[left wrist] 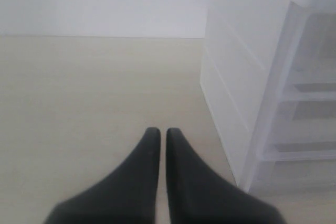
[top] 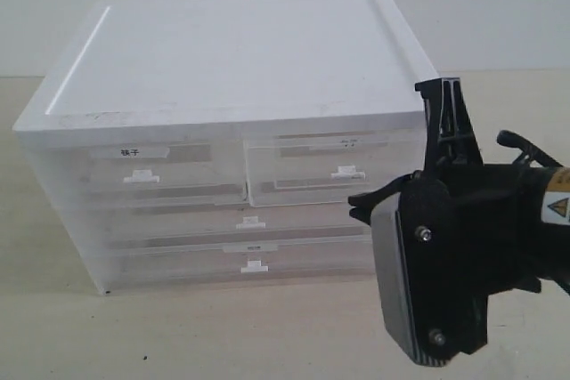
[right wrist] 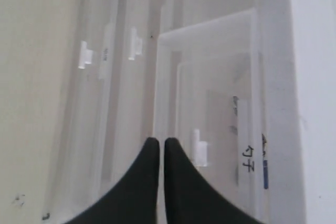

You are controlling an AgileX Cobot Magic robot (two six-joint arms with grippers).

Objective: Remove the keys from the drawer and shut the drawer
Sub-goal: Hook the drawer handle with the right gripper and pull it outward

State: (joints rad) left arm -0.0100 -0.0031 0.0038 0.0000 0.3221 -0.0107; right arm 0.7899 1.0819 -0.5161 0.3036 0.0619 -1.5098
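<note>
1. The drawer [top: 331,169], upper right in the cabinet [top: 223,51], juts slightly past the front edge.
2. The right gripper [right wrist: 157,141], fingers pressed together, points at the drawer front just beside its tab handle [right wrist: 198,148]; whether it touches, I cannot tell.
3. The left gripper [left wrist: 158,129], also pressed together, hangs over bare table [left wrist: 79,103], apart from the cabinet's side wall.
4. The keys cannot be made out through the cloudy plastic.

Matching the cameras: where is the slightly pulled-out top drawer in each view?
Exterior: drawer, top row, right half of the cabinet.
Left wrist: cannot be told apart; only the cabinet's side and front edge show.
Right wrist: drawer front sticks out just beyond the right tool, tab handle beside it.
Shared landmark: the white cabinet.
</note>
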